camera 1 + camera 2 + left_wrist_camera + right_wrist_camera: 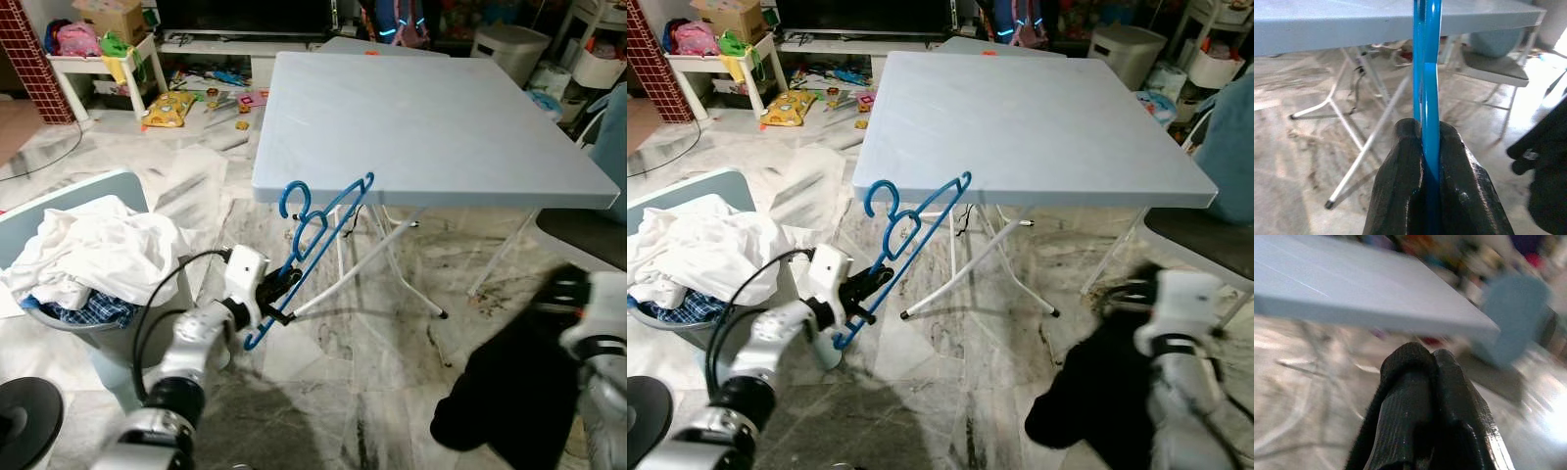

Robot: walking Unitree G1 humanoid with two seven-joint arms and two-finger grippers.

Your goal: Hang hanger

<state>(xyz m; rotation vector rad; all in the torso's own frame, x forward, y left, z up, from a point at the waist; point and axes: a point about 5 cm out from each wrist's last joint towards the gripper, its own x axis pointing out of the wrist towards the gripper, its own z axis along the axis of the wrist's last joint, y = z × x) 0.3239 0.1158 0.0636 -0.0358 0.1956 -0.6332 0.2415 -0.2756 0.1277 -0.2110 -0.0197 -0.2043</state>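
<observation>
Blue hanger [312, 231]: clamped by one shoulder in left end effector [279, 291], hook raised toward the counter [431, 117] edge, presumably to go into the garment; right end effector [1425, 396]: clenched on black garment [509, 392], held low for later hanging.

Marble floor [392, 392] w/ pale blue folding table [431, 117], laundry basket [108, 333] beside it, toys [171, 106] scattered beyond.
</observation>
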